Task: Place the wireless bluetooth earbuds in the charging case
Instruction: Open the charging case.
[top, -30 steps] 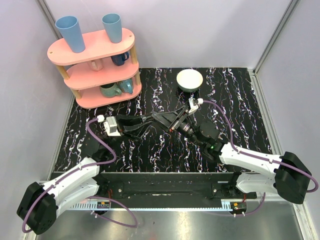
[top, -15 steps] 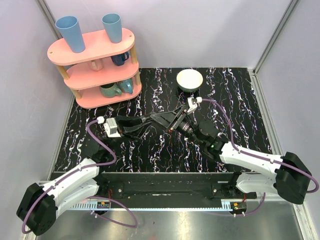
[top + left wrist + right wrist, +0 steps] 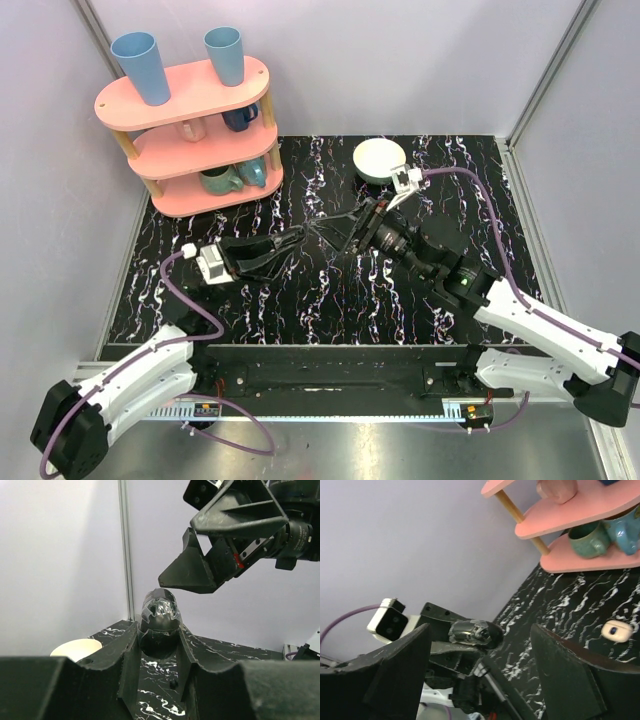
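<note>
Above the middle of the table [image 3: 330, 300], the left gripper [image 3: 159, 626] clamps a small black object [image 3: 160, 611]; the right gripper [image 3: 480, 630] hangs close by, jaws apart.

A robot lab cell: plain wall panels [image 3: 400, 70] and aluminium posts [image 3: 546, 68] enclose a marbled tabletop [image 3: 300, 300] bearing two bolted robot arms [image 3: 545, 325].

The left claw [image 3: 298, 238] and the right claw [image 3: 328, 228] meet tip to tip over the middle of the table [image 3: 480, 200]. A small round thing [image 3: 160, 612] sits between the left claw's fingers, and the right claw's tip is just above it. The bowl [image 3: 380, 160] lies behind the right claw. The shelf [image 3: 190, 135] stands behind the left claw, off to its left, with two cups [image 3: 135, 65] on top and mugs [image 3: 222, 180] lower down. The case [image 3: 616, 629] lies on the table between the right claw and the shelf.
</note>
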You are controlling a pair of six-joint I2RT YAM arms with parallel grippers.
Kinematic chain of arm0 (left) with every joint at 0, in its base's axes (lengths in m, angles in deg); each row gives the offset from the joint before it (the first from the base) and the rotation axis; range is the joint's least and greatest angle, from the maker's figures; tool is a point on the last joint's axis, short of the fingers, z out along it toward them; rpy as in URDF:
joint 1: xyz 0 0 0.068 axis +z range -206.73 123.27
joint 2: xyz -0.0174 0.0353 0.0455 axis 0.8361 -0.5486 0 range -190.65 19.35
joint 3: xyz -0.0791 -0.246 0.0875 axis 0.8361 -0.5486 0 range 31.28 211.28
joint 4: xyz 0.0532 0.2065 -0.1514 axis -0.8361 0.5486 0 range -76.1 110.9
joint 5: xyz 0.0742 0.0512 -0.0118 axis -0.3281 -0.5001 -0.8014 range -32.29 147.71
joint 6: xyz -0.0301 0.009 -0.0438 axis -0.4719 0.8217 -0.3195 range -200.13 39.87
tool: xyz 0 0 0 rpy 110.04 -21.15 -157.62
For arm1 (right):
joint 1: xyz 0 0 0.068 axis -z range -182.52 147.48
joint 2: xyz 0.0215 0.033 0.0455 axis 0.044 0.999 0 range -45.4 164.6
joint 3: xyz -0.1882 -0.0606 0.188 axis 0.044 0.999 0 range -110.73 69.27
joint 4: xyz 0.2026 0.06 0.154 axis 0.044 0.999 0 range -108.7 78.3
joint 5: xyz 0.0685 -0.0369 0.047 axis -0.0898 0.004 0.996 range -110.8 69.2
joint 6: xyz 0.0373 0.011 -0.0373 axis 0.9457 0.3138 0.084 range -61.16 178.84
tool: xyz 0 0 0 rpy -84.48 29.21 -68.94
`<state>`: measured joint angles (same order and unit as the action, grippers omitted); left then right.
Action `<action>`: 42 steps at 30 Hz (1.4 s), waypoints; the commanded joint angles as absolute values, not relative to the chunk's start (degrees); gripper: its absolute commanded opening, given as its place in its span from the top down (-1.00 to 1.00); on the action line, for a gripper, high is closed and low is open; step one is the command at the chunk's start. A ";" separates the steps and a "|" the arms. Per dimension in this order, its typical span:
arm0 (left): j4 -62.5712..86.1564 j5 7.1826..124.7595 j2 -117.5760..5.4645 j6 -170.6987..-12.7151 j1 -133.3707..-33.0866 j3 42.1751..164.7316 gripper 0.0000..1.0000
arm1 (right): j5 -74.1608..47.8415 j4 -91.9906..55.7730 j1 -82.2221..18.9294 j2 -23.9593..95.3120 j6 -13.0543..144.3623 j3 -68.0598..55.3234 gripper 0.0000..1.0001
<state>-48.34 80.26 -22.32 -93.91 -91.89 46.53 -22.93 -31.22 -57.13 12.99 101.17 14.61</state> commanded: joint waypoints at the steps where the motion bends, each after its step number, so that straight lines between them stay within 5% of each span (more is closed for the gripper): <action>1: -50.88 79.50 -20.29 -92.87 -91.97 46.05 1.00 | -18.88 -17.05 -57.19 15.41 87.25 8.19 -0.72; 42: -52.64 93.13 -19.15 -97.88 -91.97 47.37 1.00 | -19.66 -18.18 -57.19 17.26 85.91 6.42 -0.79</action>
